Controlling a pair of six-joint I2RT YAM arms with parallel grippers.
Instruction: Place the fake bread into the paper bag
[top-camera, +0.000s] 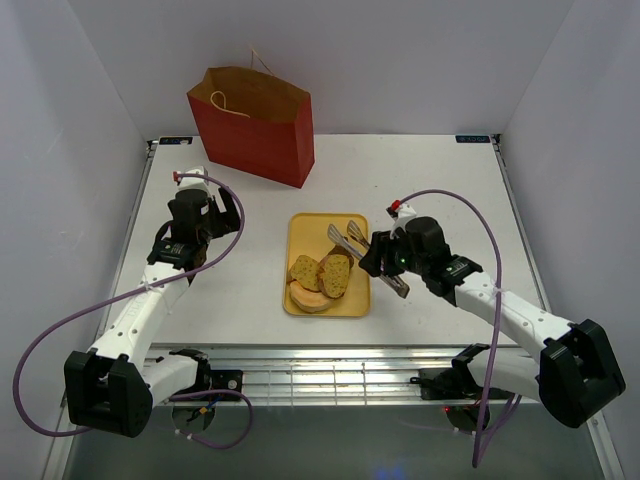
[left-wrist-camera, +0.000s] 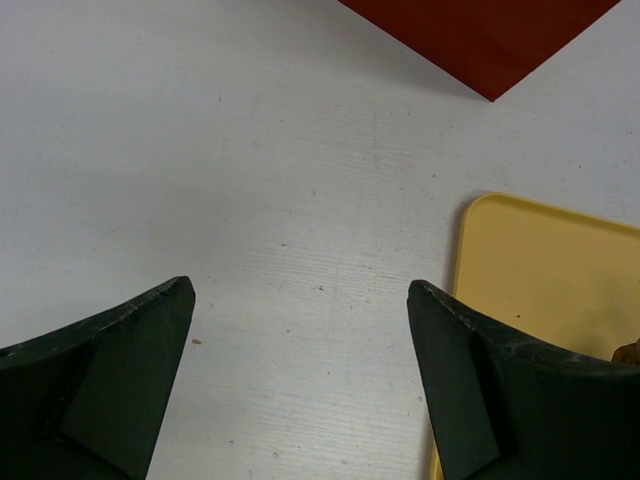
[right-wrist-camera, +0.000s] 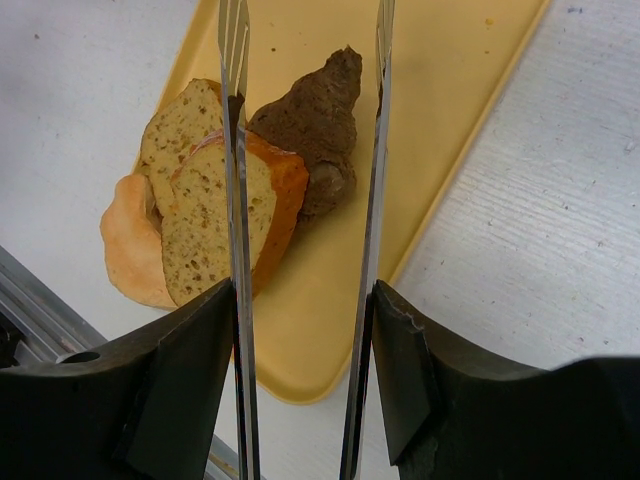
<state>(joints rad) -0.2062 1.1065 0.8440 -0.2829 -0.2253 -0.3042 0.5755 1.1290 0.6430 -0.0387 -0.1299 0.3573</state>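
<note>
The right gripper (right-wrist-camera: 303, 300) pinches tongs (right-wrist-camera: 236, 120) whose prongs stand apart above the bread (top-camera: 322, 276) on its yellow tray (top-camera: 302, 226) — likely to lift pieces; the left gripper (left-wrist-camera: 300, 290) hangs spread — the bag (top-camera: 255, 125) stands beyond.

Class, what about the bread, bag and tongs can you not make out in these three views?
- Inside the paper bag: top view, its front wall hides the bottom.
- The pale bun: right wrist view, partly under the slices.
- The tongs: right wrist view, tips cut off by the top edge.
- The paper bag, left wrist view: only a red corner shows.
</note>
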